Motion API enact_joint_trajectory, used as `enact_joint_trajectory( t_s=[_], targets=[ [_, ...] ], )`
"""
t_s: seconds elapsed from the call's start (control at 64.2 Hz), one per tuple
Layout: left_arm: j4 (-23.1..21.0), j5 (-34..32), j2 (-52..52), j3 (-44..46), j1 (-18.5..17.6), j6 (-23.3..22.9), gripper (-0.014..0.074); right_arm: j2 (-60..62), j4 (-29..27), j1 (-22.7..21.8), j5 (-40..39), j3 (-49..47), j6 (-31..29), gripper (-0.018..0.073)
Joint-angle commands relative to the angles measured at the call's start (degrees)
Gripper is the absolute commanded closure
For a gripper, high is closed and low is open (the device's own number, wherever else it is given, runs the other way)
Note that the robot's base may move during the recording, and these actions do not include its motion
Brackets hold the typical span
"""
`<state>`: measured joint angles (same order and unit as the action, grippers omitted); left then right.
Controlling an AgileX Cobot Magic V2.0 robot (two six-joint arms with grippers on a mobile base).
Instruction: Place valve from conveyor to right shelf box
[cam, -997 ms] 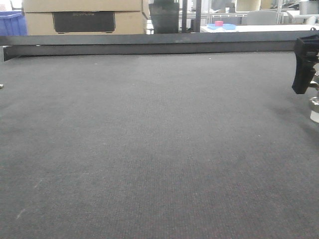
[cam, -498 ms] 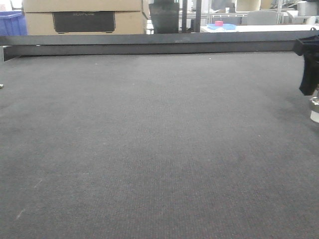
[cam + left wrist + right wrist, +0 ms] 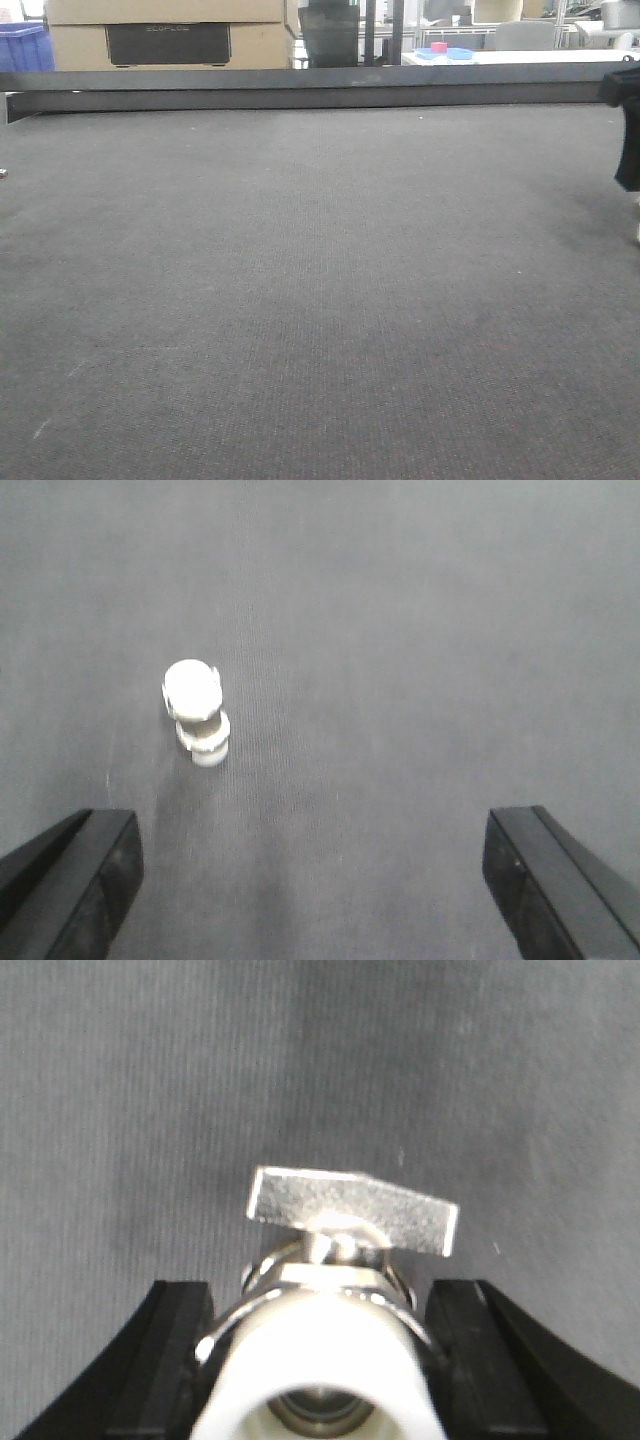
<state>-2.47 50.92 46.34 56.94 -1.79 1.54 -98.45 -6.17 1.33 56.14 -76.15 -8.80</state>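
My right gripper (image 3: 320, 1365) is shut on the valve (image 3: 352, 1215), a shiny silver fitting with a flat handle and a white end. One black finger (image 3: 165, 1360) stands on each side of it. In the front view this gripper (image 3: 630, 130) is at the far right edge over the dark grey conveyor (image 3: 320, 300), with only a sliver of the valve (image 3: 637, 228) showing. My left gripper (image 3: 315, 880) is open and empty above the belt. A second small silver and white fitting (image 3: 197, 712) stands on the belt ahead of its left finger (image 3: 85, 880). The shelf box is out of view.
A black rail (image 3: 300, 90) runs along the belt's far edge. Behind it stand a cardboard box (image 3: 170, 35), a blue bin (image 3: 22, 48) and a white table with a blue tray (image 3: 445, 52). A tiny shiny object (image 3: 3, 173) lies at the belt's left edge.
My right gripper has moved to the right with the valve, so that both are now mostly past the frame's right edge. The belt looks unchanged.
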Motion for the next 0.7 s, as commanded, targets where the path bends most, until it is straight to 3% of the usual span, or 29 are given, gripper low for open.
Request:
enact_joint_trajectory(
  t_s=[0.0, 0.156, 0.28, 0.514, 0.685],
  targets=[
    [1.5, 4.6, 5.8, 5.3, -0.4, -0.3, -0.0003, 4.0, 0.6, 0.0, -0.5, -0.5, -0.4, 0.0713],
    [5.8, 9.8, 16.6, 14.8, 0.5, -0.2, -0.0003, 8.5, 0.6, 0.0, -0.3, -0.5, -0.4, 0.0713],
    [6.4, 11.8, 23.9, 19.5, 2.5, 2.1, -0.0003, 11.5, -0.3, 0.0, 0.6, -0.4, -0.4, 0.0713],
    [3.6, 15.9, 39.3, 27.4, 8.6, 9.1, -0.0003, 14.8, -0.6, 0.0, 0.7, -0.4, -0.4, 0.0713],
    [1.0, 15.6, 47.9, 32.5, 10.2, 11.8, -0.0003, 15.1, -0.7, 0.0, 0.7, -0.4, -0.4, 0.0713]
  ],
)
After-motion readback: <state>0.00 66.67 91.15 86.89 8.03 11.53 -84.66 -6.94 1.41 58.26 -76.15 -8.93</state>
